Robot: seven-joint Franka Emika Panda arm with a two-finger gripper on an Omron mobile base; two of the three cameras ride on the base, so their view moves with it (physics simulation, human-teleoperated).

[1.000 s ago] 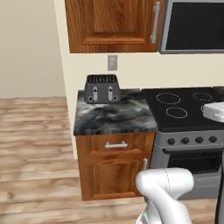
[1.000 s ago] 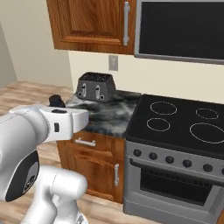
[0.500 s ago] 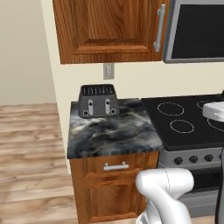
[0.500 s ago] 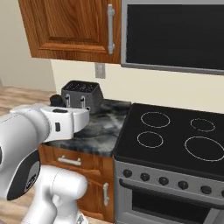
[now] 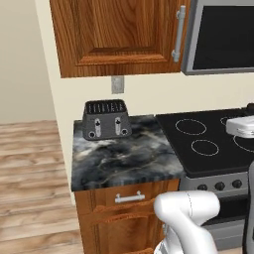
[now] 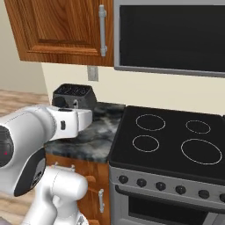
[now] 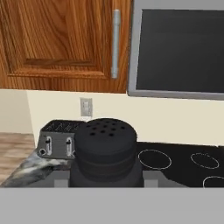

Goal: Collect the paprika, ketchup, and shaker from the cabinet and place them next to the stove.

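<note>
Facing marble counter beside stove, tool clamped around shaker.

Home kitchen for sure: wood cabinet, marble-look counter, toaster, stove, microwave above

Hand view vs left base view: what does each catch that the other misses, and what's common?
Hand view alone: the shaker, dark with a holed top, close up between the gripper fingers, gripped.

Left base view alone: the drawer pull under the counter.

Both: the closed cabinet door with its handle, microwave, wall outlet, toaster, stove burner rings.
</note>
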